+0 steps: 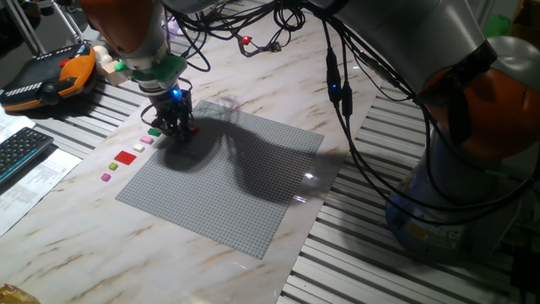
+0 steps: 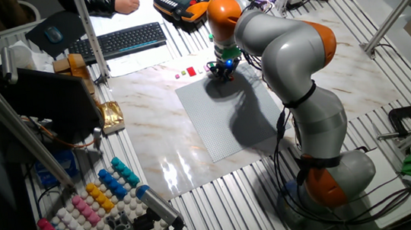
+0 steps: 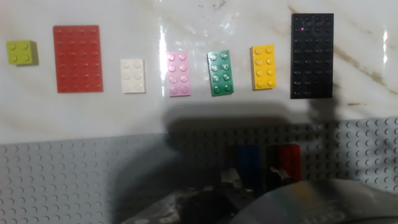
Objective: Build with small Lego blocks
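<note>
Several small Lego blocks lie in a row on the marble beyond the grey baseplate (image 3: pixel 74 180): a lime one (image 3: pixel 22 53), a large red plate (image 3: pixel 77 58), white (image 3: pixel 133 76), pink (image 3: pixel 179 73), green (image 3: pixel 221 73), yellow (image 3: pixel 263 67) and a long black plate (image 3: pixel 312 56). A blue brick (image 3: pixel 247 160) and a red brick (image 3: pixel 289 159) stand on the baseplate's far edge. My gripper (image 3: pixel 252 179) is down at these two bricks, near the plate's corner (image 1: pixel 175 127) (image 2: pixel 221 71). Its dark, blurred fingers flank the blue brick, and the grip itself is hidden.
A black keyboard (image 1: pixel 18 152) and papers lie at the left. An orange-and-black pendant (image 1: pixel 51 76) sits behind them. Cables (image 1: pixel 253 42) hang over the far table. Trays of coloured pegs (image 2: pixel 85 208) stand at the table's near end in the other fixed view.
</note>
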Robot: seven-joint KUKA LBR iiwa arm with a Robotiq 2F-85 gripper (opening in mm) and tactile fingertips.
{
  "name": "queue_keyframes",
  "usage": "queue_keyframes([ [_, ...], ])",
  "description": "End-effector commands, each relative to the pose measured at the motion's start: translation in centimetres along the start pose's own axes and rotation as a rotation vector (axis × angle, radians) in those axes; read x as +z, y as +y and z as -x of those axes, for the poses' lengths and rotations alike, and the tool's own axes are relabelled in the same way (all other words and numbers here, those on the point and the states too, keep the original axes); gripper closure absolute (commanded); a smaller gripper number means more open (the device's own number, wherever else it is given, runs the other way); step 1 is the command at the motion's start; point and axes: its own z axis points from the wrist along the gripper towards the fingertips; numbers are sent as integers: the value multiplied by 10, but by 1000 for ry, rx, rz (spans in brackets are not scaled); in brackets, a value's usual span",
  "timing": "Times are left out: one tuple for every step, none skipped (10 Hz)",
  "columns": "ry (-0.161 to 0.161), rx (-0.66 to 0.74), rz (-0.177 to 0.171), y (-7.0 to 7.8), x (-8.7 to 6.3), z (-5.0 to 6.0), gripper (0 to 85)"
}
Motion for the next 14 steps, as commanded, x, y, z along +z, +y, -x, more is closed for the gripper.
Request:
queue_keyframes([
  [0, -2, 0, 0, 0, 0, 527],
  [1, -4, 1, 1, -1, 0, 527],
  [3, -4, 1, 1, -3, -1, 530],
  [3, -4, 1, 1, -3, -2, 537],
  [3, -9, 1, 1, -3, -2, 543],
  [5, -10, 1, 1, -3, -2, 560],
  [5, -12, 1, 0, -2, -2, 573],
  [5, -13, 3, 0, -1, -2, 583],
  [5, -16, 3, -1, -1, -1, 583],
  [5, -16, 5, -1, -1, -2, 583],
  [5, -19, 3, -1, 0, -1, 583],
  [5, -19, 3, -1, -1, -1, 583],
  [8, -21, 5, -1, 0, -1, 587],
  [8, -24, 5, -2, 0, -1, 590],
])
